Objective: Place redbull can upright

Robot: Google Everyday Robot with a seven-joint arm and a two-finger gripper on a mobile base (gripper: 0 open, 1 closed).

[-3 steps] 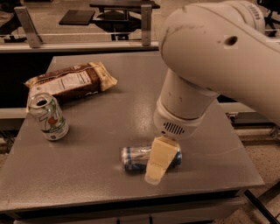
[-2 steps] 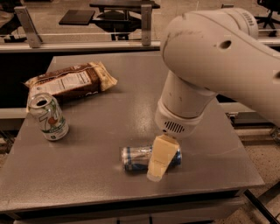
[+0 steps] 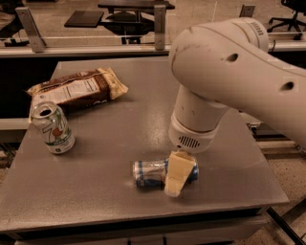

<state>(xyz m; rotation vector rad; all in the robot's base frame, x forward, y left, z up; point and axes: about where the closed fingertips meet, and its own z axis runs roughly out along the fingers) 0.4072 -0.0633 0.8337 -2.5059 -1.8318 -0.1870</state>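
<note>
Grey matte table (image 3: pixel 119 139), flat top, filling most of the view, front edge along the bottom. Behind it a metal rail (image 3: pixel 95 48) with upright posts, then pale floor and dark furniture further back. Office chair (image 3: pixel 291 9) in the top right corner. Speckled floor (image 3: pixel 287 167) at lower right, beside the table.

Counted: two cans, one bag, one arm, one tool.

Left to right:
- Far left of the table: white-and-green can (image 3: pixel 52 128), upright, top open.
- Just behind and right of it: brown snack bag (image 3: pixel 76 88), lying flat, cream end toward the right. Touching that can or not: cannot tell.
- Front centre: redbull can (image 3: pixel 149 173), on its side, not upright, long axis left to right, silver end at left, blue and silver panels showing. Well apart from the other can and the bag.
- Across the right part of the redbull can: cream tool (image 3: pixel 178 176), coming down from above, hiding that stretch of the can, with a strip of blue showing past it. Open or closed: cannot tell.
- Above the tool: round white wrist with a vent grille, then the bulky white arm (image 3: pixel 224 72), running up and off the right edge.
</note>
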